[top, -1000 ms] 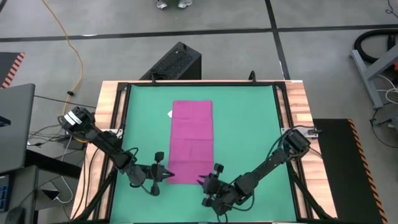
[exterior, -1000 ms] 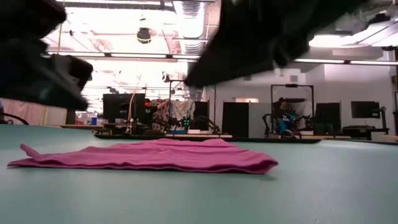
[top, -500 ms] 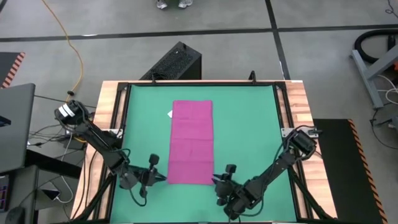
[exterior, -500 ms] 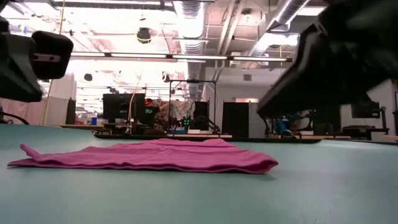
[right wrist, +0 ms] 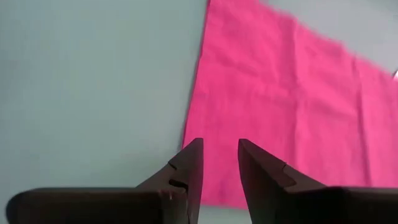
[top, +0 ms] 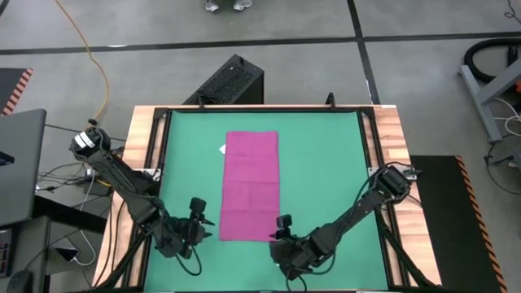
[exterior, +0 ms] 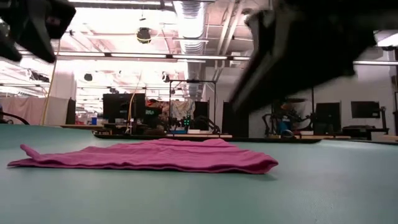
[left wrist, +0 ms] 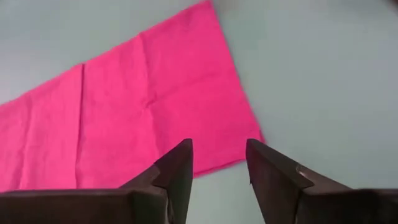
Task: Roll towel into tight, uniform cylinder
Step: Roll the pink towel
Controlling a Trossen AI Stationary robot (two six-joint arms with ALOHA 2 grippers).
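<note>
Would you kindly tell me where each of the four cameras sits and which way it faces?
High view: above the table, looking straight down; both arms, left gripper, right gripper, towel on green mat.
Low view: at mat height, looking level across the towel into the room; blurred arms overhead.
Left wrist view: looks past its own open fingers at a towel corner.
Right wrist view: likewise, its fingers.
All four share the towel.
</note>
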